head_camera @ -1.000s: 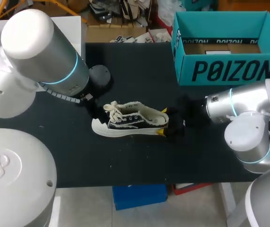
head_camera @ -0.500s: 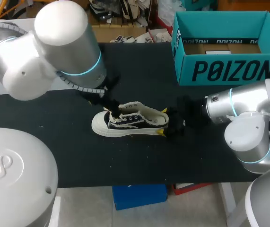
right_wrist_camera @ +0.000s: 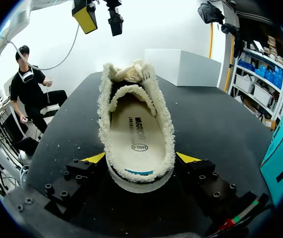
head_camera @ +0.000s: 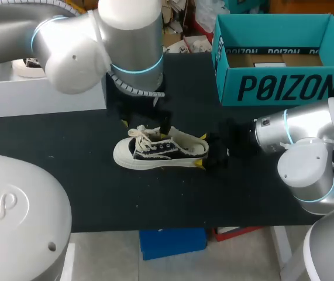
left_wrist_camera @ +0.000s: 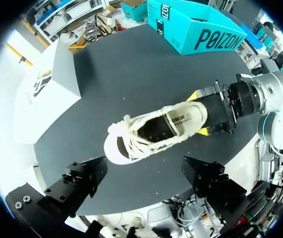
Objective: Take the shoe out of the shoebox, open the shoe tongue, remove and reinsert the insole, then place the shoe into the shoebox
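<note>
A cream and black low sneaker (head_camera: 161, 151) lies on the black table (head_camera: 96, 193), toe to the left, laces loose. Its cream insole (right_wrist_camera: 137, 134) lies inside it. My right gripper (head_camera: 205, 155) is shut on the sneaker's heel (right_wrist_camera: 139, 178), one yellow tip (right_wrist_camera: 94, 158) on each side. My left gripper (head_camera: 145, 120) hangs open above the laces and touches nothing. In the left wrist view its wide-spread fingers (left_wrist_camera: 82, 178) frame the sneaker (left_wrist_camera: 153, 131) from above. The teal shoebox (head_camera: 283, 88) stands open at the back right.
A white box (head_camera: 44, 96) stands at the back left of the table, behind my left arm. The teal shoebox (left_wrist_camera: 196, 29) is well beyond the sneaker's heel. Bare black table (left_wrist_camera: 131, 64) lies between the sneaker and both boxes.
My left arm has swung right and back, its gripper coming from the sneaker's left to above the laces. The right gripper and the sneaker have stayed put.
</note>
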`<act>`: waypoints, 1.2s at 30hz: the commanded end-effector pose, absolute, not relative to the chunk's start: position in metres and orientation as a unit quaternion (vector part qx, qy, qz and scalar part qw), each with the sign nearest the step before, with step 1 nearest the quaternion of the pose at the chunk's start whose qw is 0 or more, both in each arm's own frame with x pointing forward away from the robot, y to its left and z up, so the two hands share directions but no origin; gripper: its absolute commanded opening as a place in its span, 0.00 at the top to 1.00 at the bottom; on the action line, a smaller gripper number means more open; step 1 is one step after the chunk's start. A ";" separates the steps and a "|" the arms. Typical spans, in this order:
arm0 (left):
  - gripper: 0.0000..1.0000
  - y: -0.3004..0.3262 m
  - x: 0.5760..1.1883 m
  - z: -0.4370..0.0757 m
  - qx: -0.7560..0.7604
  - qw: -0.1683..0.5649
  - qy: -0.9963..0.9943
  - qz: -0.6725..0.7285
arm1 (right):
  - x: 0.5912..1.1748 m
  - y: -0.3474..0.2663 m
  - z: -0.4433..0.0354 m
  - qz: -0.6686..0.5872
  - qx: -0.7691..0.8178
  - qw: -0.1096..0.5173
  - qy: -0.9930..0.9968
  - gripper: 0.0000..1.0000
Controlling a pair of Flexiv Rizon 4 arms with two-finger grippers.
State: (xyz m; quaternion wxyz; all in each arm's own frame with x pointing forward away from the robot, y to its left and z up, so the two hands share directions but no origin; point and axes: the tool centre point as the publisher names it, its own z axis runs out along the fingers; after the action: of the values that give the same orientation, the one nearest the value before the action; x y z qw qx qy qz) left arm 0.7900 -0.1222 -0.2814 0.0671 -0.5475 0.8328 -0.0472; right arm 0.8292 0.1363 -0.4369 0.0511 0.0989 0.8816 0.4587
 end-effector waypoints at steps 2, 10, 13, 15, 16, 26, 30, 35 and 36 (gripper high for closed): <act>0.00 -0.125 0.793 -0.282 -0.548 0.062 0.833 -0.038 | 0.832 0.139 -0.441 0.457 0.100 0.051 0.882 1.00; 0.00 -0.135 0.791 -0.292 -0.599 0.034 0.800 -0.006 | 0.832 0.139 -0.441 0.457 0.100 0.051 0.882 1.00; 0.00 -0.141 0.796 -0.293 -0.624 0.030 0.780 0.011 | 0.832 0.139 -0.441 0.457 0.100 0.051 0.882 1.00; 0.00 -0.148 0.797 -0.292 -0.625 0.030 0.780 0.010 | 0.832 0.139 -0.441 0.457 0.100 0.051 0.882 1.00; 0.00 -0.151 0.798 -0.293 -0.627 0.037 0.778 0.020 | 0.832 0.139 -0.441 0.457 0.100 0.051 0.882 1.00; 0.00 -0.173 0.807 -0.315 -0.630 0.077 0.766 0.099 | 0.832 0.139 -0.441 0.457 0.100 0.051 0.882 1.00; 0.00 -0.178 0.809 -0.321 -0.628 0.096 0.761 0.130 | 0.832 0.139 -0.441 0.457 0.100 0.051 0.882 1.00; 0.00 -0.185 0.812 -0.327 -0.625 0.113 0.757 0.150 | 0.832 0.139 -0.441 0.457 0.100 0.051 0.882 1.00; 0.00 -0.186 0.813 -0.329 -0.625 0.114 0.757 0.152 | 0.832 0.139 -0.441 0.457 0.100 0.051 0.882 1.00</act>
State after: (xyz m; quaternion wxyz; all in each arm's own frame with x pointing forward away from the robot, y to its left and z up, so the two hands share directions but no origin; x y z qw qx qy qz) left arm 0.8085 -0.1732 -0.3228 0.0761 -0.6312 0.7658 0.0972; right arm 0.8292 0.1363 -0.4368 0.0511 0.0989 0.8816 0.4587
